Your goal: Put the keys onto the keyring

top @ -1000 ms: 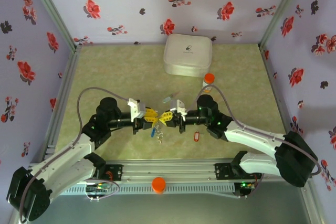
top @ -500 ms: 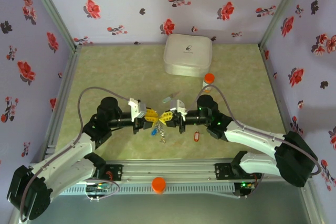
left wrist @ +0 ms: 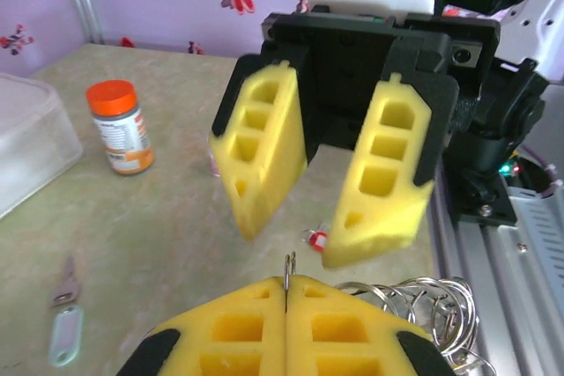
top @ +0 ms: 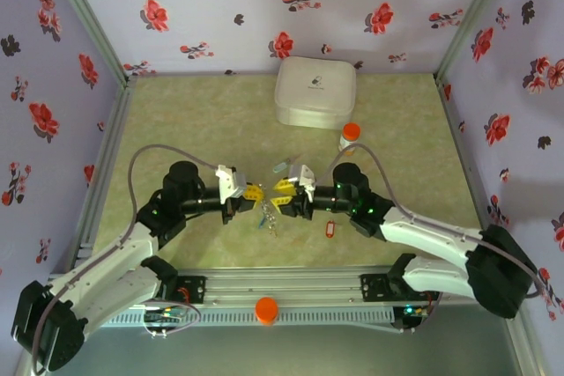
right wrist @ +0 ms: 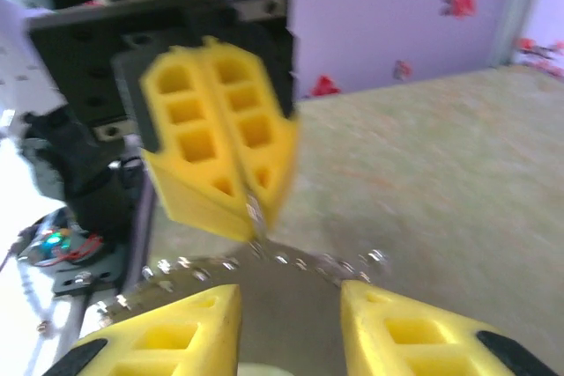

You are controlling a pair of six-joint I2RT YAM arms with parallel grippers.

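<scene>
My left gripper (top: 256, 193) is shut on the thin metal edge of the keyring (left wrist: 288, 269), which pokes up between its yellow pads. Silvery rings (left wrist: 425, 302) bunch at its right side. In the right wrist view the keyring's bead chain (right wrist: 300, 261) arcs below the left gripper (right wrist: 252, 217). My right gripper (top: 284, 188) faces the left one with its jaws open (right wrist: 291, 301), just short of the chain. A small bunch of keys (top: 267, 213) hangs between the two grippers. A red key (top: 330, 230) lies on the table by the right arm. A grey key with a pale tag (top: 282, 165) lies just beyond the grippers.
A white rounded box (top: 315, 92) stands at the back, with an orange-capped bottle (top: 350, 136) in front of it. The metal rail (top: 291, 292) runs along the near edge in front of the grippers. Flowered walls close in the table on three sides.
My right gripper has opened and let go. My left gripper has shut fully on the keyring. The hanging keys have shifted slightly toward the left gripper.
</scene>
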